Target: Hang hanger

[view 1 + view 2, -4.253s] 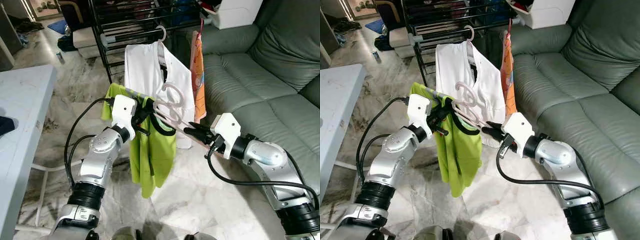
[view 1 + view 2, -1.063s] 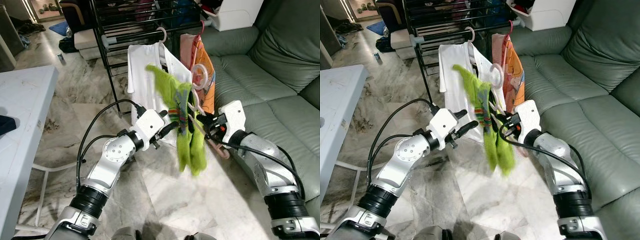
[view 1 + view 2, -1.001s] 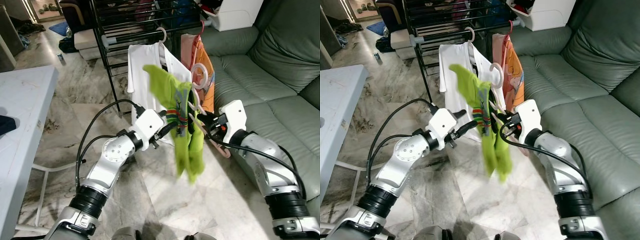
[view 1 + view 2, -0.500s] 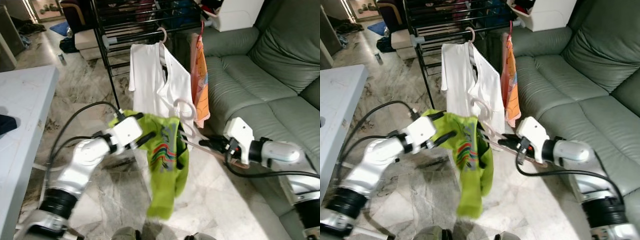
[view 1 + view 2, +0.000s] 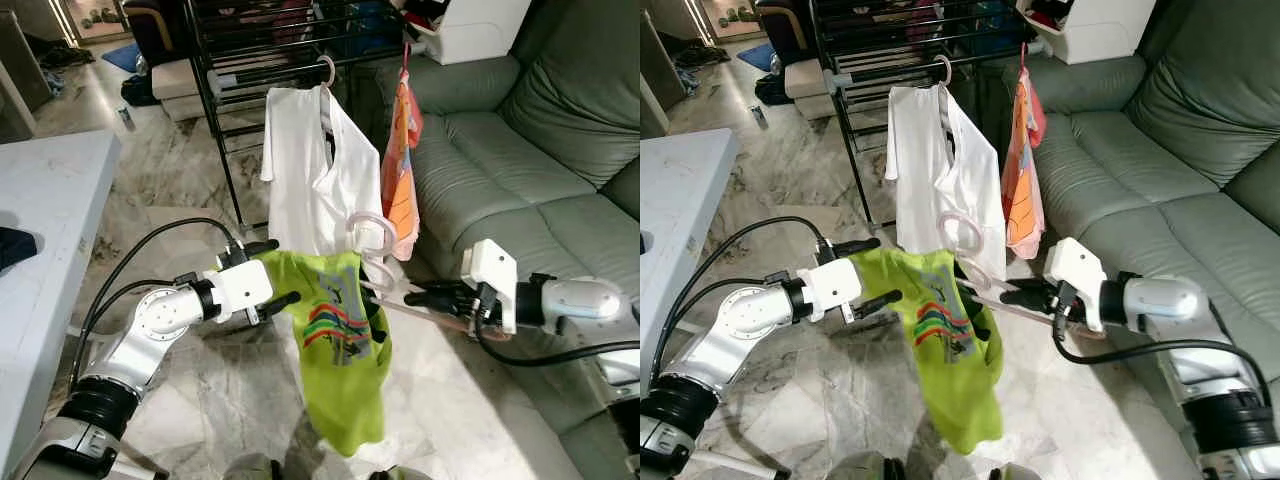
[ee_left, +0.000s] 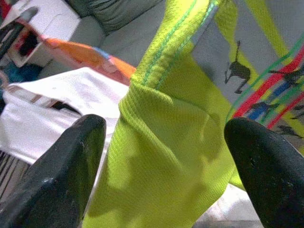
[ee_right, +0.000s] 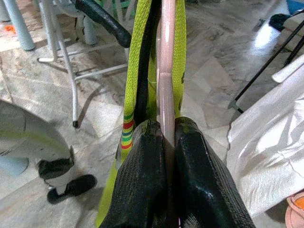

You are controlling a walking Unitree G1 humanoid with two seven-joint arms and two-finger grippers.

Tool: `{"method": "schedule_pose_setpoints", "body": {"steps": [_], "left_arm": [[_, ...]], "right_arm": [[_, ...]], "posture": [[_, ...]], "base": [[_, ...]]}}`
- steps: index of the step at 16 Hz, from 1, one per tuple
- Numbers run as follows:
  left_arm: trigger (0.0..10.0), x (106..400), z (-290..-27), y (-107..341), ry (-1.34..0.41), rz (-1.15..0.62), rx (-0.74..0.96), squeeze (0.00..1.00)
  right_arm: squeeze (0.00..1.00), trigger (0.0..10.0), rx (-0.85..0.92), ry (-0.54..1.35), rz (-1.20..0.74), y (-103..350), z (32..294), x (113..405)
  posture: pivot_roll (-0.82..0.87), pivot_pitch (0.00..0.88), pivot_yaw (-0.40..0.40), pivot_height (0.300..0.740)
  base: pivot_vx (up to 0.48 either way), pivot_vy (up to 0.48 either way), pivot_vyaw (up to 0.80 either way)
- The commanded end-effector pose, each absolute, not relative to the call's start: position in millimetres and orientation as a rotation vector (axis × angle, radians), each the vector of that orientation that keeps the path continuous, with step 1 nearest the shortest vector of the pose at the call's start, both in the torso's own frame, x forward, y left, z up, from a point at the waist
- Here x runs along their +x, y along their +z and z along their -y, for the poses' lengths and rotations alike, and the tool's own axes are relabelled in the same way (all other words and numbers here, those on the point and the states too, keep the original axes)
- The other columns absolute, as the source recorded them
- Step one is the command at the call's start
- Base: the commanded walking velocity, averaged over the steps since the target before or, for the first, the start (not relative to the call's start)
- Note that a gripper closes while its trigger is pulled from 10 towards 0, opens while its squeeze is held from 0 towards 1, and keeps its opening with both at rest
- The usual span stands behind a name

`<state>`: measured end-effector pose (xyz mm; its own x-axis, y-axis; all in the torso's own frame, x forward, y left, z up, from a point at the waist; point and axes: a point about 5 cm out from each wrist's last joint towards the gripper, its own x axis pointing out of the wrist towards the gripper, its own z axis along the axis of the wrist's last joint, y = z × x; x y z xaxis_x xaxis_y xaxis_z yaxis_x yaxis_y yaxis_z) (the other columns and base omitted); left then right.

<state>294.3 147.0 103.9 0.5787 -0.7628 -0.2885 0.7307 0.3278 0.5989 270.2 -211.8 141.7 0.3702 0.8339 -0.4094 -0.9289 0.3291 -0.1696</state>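
2 garments hang on the black rack (image 5: 250,40): 1 white shirt (image 5: 310,170) and 1 orange garment (image 5: 402,170). A 3rd, the green shirt (image 5: 340,350), sits on 1 pink hanger (image 5: 375,245) held in the air between the 2 arms, below and in front of the rack, over the marble floor (image 5: 180,170). The right pincer (image 5: 418,294) is pressed together on the hanger's end. The right wrist view shows both fingers (image 7: 142,185) clamping the pink bar (image 7: 166,71). The left pincer (image 5: 268,275) is spread; the left wrist view shows green cloth (image 6: 166,142) between its 2 fingertips (image 6: 66,156), touching neither. A white desk (image 5: 50,200) stands at left, a green sofa (image 5: 540,130) at right.
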Motion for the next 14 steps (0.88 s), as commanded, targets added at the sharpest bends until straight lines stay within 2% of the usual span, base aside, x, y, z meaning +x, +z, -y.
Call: {"method": "schedule_pose_setpoints", "body": {"steps": [1, 5, 6, 7, 14], "left_arm": [[10.0, 296.5, -147.9, 107.7, -1.011, 0.052, 0.78, 1.0], [10.0, 304.6, -147.1, 115.5, -1.074, 0.06, 0.789, 1.0], [1.9, 305.1, -145.4, 115.7, -1.121, 0.041, 0.775, 0.5], [0.0, 305.5, -144.8, 115.5, -1.137, 0.031, 0.763, 0.0], [0.0, 314.1, -137.3, 107.4, -1.234, -0.063, 0.774, 0.0]], "right_arm": [[0.0, 10.0, -0.43, 1.215, -0.234, 152.1, 210.3, 268.0], [0.0, 10.0, -0.493, 1.244, -0.264, 150.4, 215.6, 266.3], [0.0, 10.0, -0.509, 1.242, -0.26, 150.5, 215.5, 266.8], [0.0, 10.0, -0.51, 1.242, -0.257, 150.7, 215.2, 267.0], [0.0, 10.0, -0.505, 1.249, -0.227, 150.5, 207.1, 265.3]], "posture": [[-0.03, 0.0, 0.032, 0.74], [-0.04, 0.0, 0.045, 0.74], [-0.04, 0.0, 0.048, 0.74], [-0.04, 0.0, 0.051, 0.74], [-0.05, 0.0, 0.061, 0.74]], "base": [[0.0, 0.0, 0.0], [0.0, 0.0, 0.0], [0.0, 0.0, 0.0], [0.0, 0.0, 0.0], [0.0, 0.0, 0.0]]}}
